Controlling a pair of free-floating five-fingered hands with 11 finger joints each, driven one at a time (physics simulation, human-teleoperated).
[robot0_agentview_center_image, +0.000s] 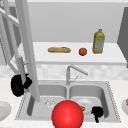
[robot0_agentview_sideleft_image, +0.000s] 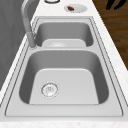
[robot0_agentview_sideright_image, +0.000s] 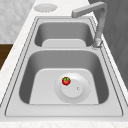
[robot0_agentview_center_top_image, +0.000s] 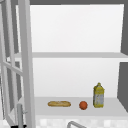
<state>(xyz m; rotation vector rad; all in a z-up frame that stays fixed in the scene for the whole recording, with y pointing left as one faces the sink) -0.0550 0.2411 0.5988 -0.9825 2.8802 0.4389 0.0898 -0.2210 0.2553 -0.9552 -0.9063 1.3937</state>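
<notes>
My left hand (robot0_agentview_center_image: 17, 85) is at the left of the sink, its fingers curled round the vertical handle (robot0_agentview_center_image: 21, 68) of an open white cabinet door (robot0_agentview_center_image: 28, 47). Low over the front rim of the right basin hangs my right hand (robot0_agentview_center_image: 97, 112), holding nothing; its straight, spread fingers (robot0_agentview_sideleft_image: 114, 3) show in the left side view. Just left of it, a small red tomato (robot0_agentview_center_image: 82, 108) (robot0_agentview_sideright_image: 66, 80) lies on a white plate (robot0_agentview_center_image: 86, 103) (robot0_agentview_sideright_image: 75, 93) in the right basin. A big red ball (robot0_agentview_center_image: 67, 115) shows close before my front camera.
The cabinet shelf (robot0_agentview_center_image: 75, 58) bears a baguette (robot0_agentview_center_image: 59, 50), an orange fruit (robot0_agentview_center_image: 82, 51) and a yellow oil bottle (robot0_agentview_center_image: 98, 42). A faucet (robot0_agentview_center_image: 74, 70) stands between the basins. One plate (robot0_agentview_center_image: 3, 110) lies on the left counter, another plate (robot0_agentview_sideleft_image: 79, 9) with a brown piece on the right counter.
</notes>
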